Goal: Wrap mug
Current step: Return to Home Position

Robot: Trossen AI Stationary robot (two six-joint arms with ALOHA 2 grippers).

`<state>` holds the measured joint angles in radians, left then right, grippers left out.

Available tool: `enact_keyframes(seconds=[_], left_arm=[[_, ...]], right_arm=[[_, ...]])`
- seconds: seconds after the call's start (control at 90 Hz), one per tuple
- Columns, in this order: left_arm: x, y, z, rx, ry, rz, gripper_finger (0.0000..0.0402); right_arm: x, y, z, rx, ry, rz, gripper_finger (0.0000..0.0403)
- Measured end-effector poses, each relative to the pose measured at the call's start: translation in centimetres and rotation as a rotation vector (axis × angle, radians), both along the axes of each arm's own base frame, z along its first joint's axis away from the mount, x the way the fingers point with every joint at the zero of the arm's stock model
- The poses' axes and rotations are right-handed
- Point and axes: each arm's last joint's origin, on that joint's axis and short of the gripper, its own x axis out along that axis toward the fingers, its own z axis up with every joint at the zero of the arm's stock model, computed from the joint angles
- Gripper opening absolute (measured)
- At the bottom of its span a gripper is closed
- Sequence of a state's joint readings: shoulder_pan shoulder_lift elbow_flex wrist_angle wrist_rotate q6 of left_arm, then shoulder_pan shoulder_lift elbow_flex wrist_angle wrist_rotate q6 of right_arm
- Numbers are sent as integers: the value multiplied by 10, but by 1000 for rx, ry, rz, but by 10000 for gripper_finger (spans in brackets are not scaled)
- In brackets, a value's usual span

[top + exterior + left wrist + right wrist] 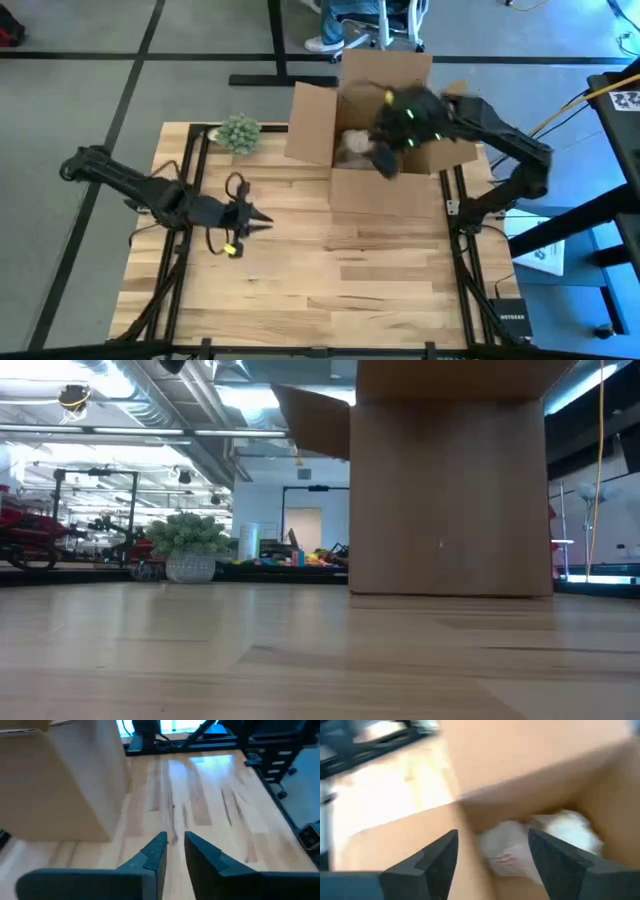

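Right fingers [492, 852] above boxed bundle [520, 847]

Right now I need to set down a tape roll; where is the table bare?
The near wooden tabletop is bare, between left gripper and the open cardboard box. Crowded: the box, with white wrapped bundle and right gripper, and the potted green plant corner.

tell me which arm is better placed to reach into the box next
Right, most likely. The right gripper is open, directly over the cardboard box, facing the white wrapped bundle inside. The left gripper sits low over bare table, off to the box's side.
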<state>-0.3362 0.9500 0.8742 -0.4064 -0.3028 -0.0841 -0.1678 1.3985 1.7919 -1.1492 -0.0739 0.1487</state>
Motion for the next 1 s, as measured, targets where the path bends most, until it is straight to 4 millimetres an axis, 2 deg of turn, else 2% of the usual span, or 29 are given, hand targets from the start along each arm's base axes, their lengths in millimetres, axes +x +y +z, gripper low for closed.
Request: enact_keyframes(seconds=[0.167,0.333,0.378,0.5,0.6,0.744,0.867,1.0], left_arm=[[-2,25,5,-101,10,-128,3],[-2,45,4,-117,16,-101,2],[-4,48,4,-121,-20,-100,1],[-10,52,-12,-129,-116,-101,1],[-16,58,-35,-155,-163,-61,1],[-22,65,-65,-244,-116,83,1],[-24,67,-80,-351,-80,166,1],[-27,66,-103,-341,-42,158,1]], right_arm=[[-17,47,-23,45,-134,192,130],[-48,77,-66,106,-229,292,26],[-57,82,-81,125,-254,296,11],[-76,90,-120,163,-375,315,18],[-88,91,-151,178,-467,345,17],[-100,86,-200,167,-397,313,4],[-100,86,-220,217,-418,286,2],[-103,91,-249,156,-501,414,5]])
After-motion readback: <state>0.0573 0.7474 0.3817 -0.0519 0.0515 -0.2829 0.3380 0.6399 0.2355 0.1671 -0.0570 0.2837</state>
